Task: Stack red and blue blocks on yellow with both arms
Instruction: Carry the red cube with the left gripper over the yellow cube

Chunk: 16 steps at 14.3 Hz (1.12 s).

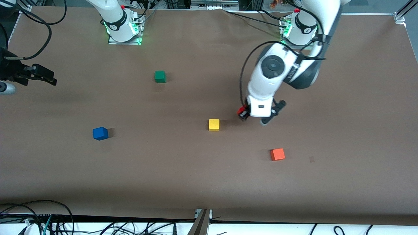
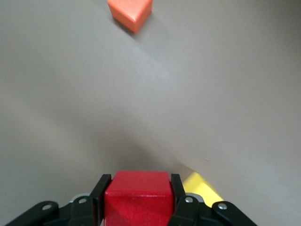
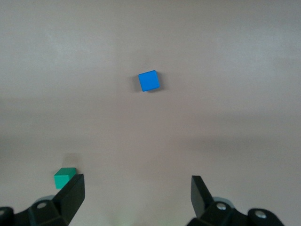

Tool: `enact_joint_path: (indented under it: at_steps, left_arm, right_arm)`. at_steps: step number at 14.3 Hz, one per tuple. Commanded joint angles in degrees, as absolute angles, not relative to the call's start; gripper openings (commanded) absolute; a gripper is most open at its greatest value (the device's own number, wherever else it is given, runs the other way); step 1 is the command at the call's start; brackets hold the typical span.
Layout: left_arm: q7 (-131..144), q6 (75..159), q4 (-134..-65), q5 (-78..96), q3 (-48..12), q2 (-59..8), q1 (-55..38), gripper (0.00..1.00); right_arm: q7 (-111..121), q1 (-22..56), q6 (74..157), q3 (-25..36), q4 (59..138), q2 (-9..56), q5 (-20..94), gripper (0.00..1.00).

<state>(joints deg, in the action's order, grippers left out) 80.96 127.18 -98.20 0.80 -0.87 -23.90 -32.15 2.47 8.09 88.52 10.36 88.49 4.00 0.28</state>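
Note:
My left gripper (image 1: 243, 115) is shut on the red block (image 1: 241, 111) and holds it in the air just beside the yellow cube (image 1: 214, 124), toward the left arm's end. In the left wrist view the red block (image 2: 136, 197) sits between the black fingers (image 2: 100, 186), and a corner of the yellow cube (image 2: 200, 188) shows beside them. The blue block (image 1: 100, 133) lies on the table toward the right arm's end. My right gripper (image 1: 40, 75) is open and empty, high over the table's right-arm end. Its wrist view shows the blue block (image 3: 149, 80) far below.
A green cube (image 1: 160, 76) lies nearer the robot bases, also in the right wrist view (image 3: 64, 178). An orange cube (image 1: 277, 154) lies nearer the front camera than my left gripper, also in the left wrist view (image 2: 130, 12). The table is covered in brown paper (image 1: 183, 176).

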Motion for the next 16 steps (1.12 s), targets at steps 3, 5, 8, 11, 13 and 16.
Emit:
enact_joint_path:
  at_steps: [3,5,8,11,13,16]
  left_arm:
    - [99.72,124.63,-87.38,-4.21,0.26,-30.31,-36.82,0.00]
    - [106.84,124.45,-85.61,-7.28,0.44,-32.69,-38.22,0.00]
    - [114.33,121.04,-83.15,-11.16,0.44,-34.97,-39.81,0.00]
    - [117.23,118.57,-80.69,-11.25,0.53,-37.17,-41.74,0.00]
    - [120.22,118.48,-80.07,-11.34,0.70,-38.14,-43.41,0.00]
    - [123.66,118.48,-77.00,-11.34,2.19,-41.82,-45.00,0.00]
  right_arm:
    - [2.72,7.29,91.05,10.11,87.89,4.48,-0.53,1.00]
    - [2.72,7.38,90.88,10.11,87.89,4.48,-0.44,1.00]
    - [2.29,7.47,90.27,10.11,87.89,4.92,-0.44,1.00]
    - [1.93,7.47,90.18,10.11,87.98,5.10,-0.44,1.00]
    - [2.64,7.47,90.18,10.11,88.41,5.36,-0.27,1.00]
    - [2.81,7.64,90.71,10.02,87.81,8.51,-0.35,1.00]
